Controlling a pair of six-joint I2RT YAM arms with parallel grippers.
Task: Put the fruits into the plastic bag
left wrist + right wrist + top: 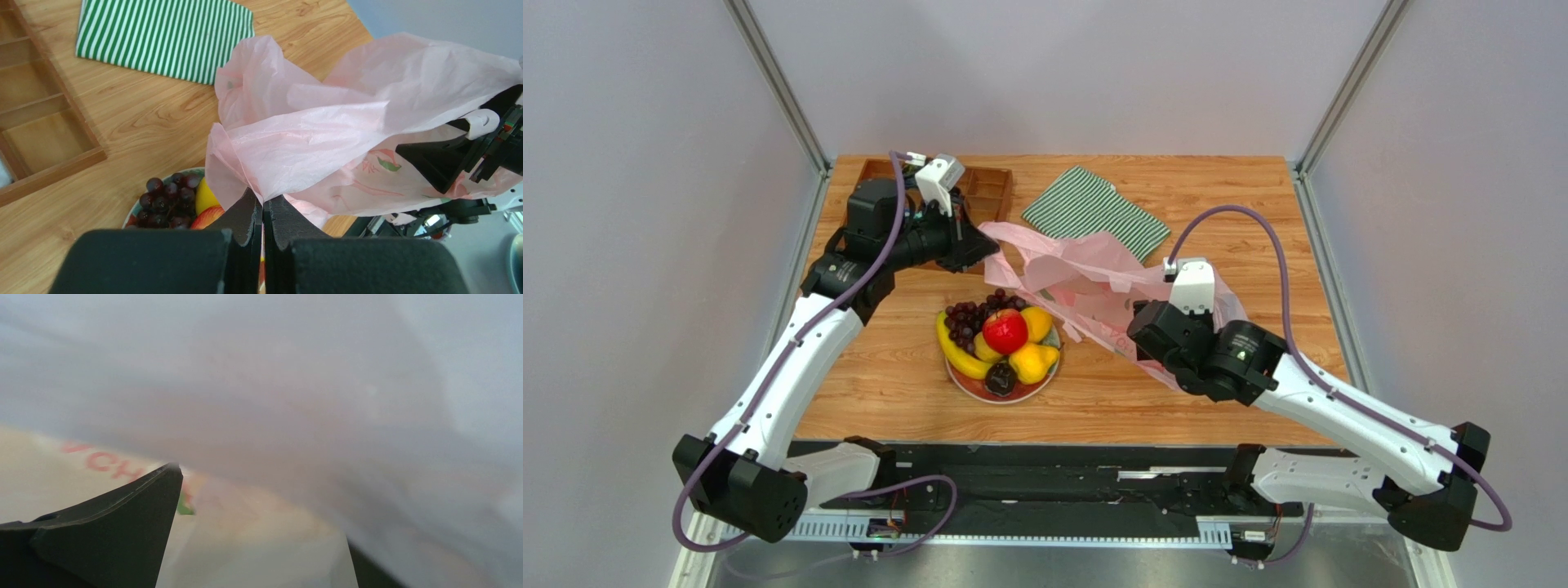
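The fruits lie on a red plate (979, 392): a red apple (1005, 331), a banana (959, 355), purple grapes (977, 316), yellow fruits (1032, 363) and one dark fruit (1000, 380). The pink plastic bag (1087, 276) lies just right of the plate, stretched between both arms. My left gripper (983, 251) is shut on the bag's edge (263, 205) and holds it up above the grapes (166, 199) and apple (205, 217). My right gripper (1133, 333) is at the bag's near right side. Its view is filled by bag film (276, 404), and its fingers (116, 533) stand wide apart.
A green-and-white striped cloth (1096, 211) lies at the back of the table, also in the left wrist view (166, 33). A wooden compartment tray (987, 190) sits at the back left behind my left gripper. Grey walls enclose the table's back and sides.
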